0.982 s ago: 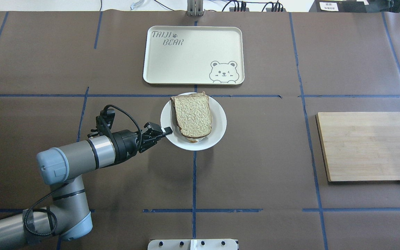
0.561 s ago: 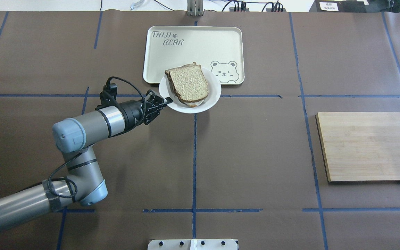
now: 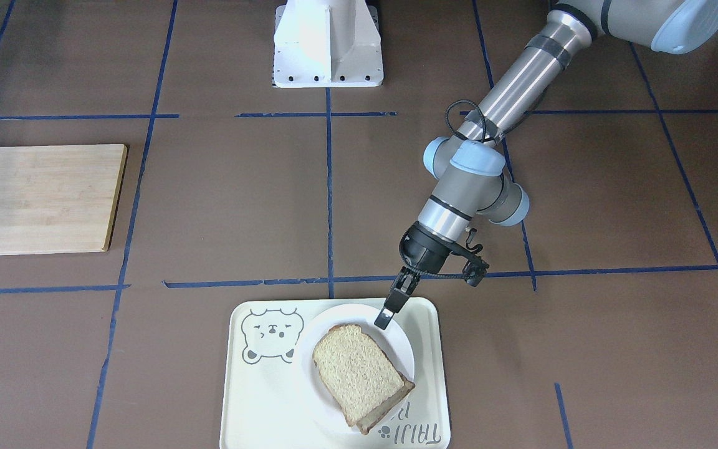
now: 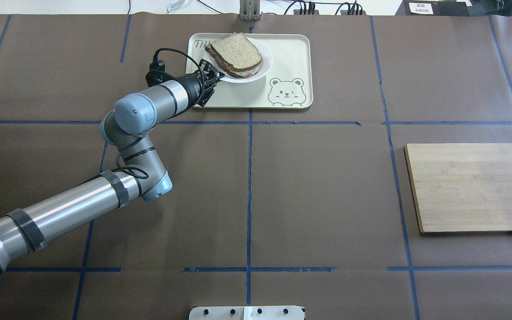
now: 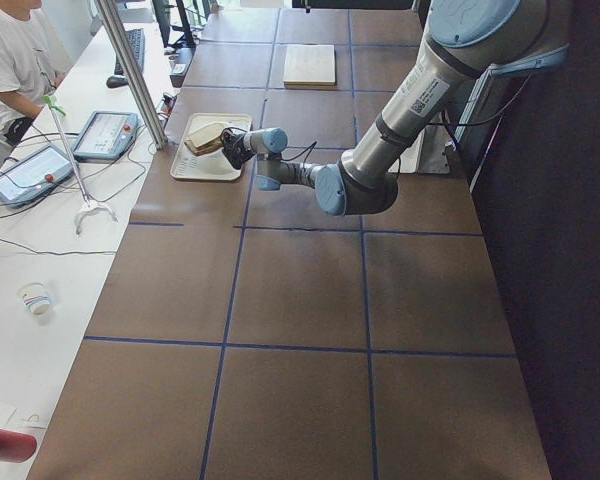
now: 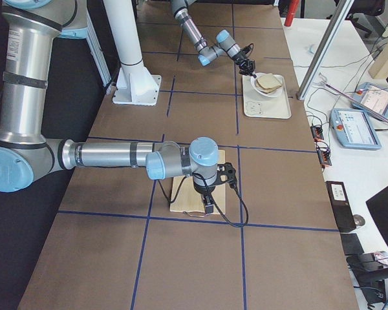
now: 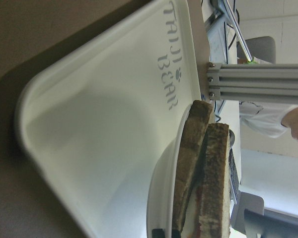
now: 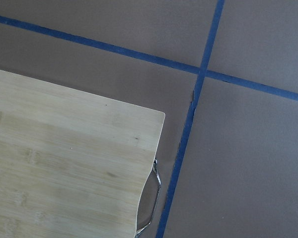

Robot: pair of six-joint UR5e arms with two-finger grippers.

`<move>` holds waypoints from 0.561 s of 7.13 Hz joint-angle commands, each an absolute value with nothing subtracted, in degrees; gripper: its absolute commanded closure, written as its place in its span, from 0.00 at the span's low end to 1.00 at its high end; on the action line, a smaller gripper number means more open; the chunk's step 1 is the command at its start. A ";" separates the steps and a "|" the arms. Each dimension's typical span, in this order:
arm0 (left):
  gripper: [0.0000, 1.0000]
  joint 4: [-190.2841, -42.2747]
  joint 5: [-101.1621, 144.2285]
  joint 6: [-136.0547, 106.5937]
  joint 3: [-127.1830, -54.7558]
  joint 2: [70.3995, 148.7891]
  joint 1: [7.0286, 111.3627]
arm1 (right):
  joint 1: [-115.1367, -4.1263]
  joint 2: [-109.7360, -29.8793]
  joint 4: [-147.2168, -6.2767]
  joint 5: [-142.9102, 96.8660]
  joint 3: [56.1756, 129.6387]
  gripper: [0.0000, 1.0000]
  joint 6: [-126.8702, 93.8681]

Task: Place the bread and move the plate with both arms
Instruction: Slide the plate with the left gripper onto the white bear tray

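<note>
The bread (image 4: pixel 236 51) is a speckled brown slice lying on top of another slice on the white plate (image 4: pixel 263 67). My left gripper (image 4: pixel 218 76) is shut on the plate's near-left rim. It holds the plate over the left part of the cream bear tray (image 4: pixel 291 53), seemingly a little above it. The front view shows the bread (image 3: pixel 356 368), the plate (image 3: pixel 407 355), the left gripper (image 3: pixel 384 319) and the tray (image 3: pixel 253 399). The left wrist view shows the stacked slices edge-on (image 7: pixel 216 178). My right gripper (image 6: pixel 208 208) shows only in the exterior right view, over the board; I cannot tell whether it is open or shut.
A wooden cutting board (image 4: pixel 471 186) lies on the table's right side, with a metal handle (image 8: pixel 154 188) at one edge. The white pedestal (image 3: pixel 328 43) stands at the robot's side of the table. Blue tape lines cross the brown table cover.
My left arm has carried the plate with the bread from the table's middle away from the robot, to over the tray. The gripper has stayed shut on the rim.
</note>
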State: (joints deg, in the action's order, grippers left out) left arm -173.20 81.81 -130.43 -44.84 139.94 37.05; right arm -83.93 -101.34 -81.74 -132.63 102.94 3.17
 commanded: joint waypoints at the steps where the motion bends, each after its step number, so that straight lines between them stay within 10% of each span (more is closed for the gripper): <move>1: 0.97 -173.23 81.47 -130.69 -39.46 143.52 37.09 | -83.94 -101.34 -81.74 -132.63 102.92 0.00 3.16; 2: 0.87 -173.23 81.47 -130.61 -39.46 143.61 37.09 | -83.94 -101.34 -81.74 -132.54 102.92 0.00 3.16; 4: 0.00 -173.32 81.65 -130.08 -39.90 143.53 37.09 | -83.94 -101.34 -81.74 -132.63 102.92 0.00 3.16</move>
State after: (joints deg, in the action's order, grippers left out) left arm -173.26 81.63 -130.37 -39.65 143.50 37.10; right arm -83.93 -101.34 -81.74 -132.61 102.92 3.17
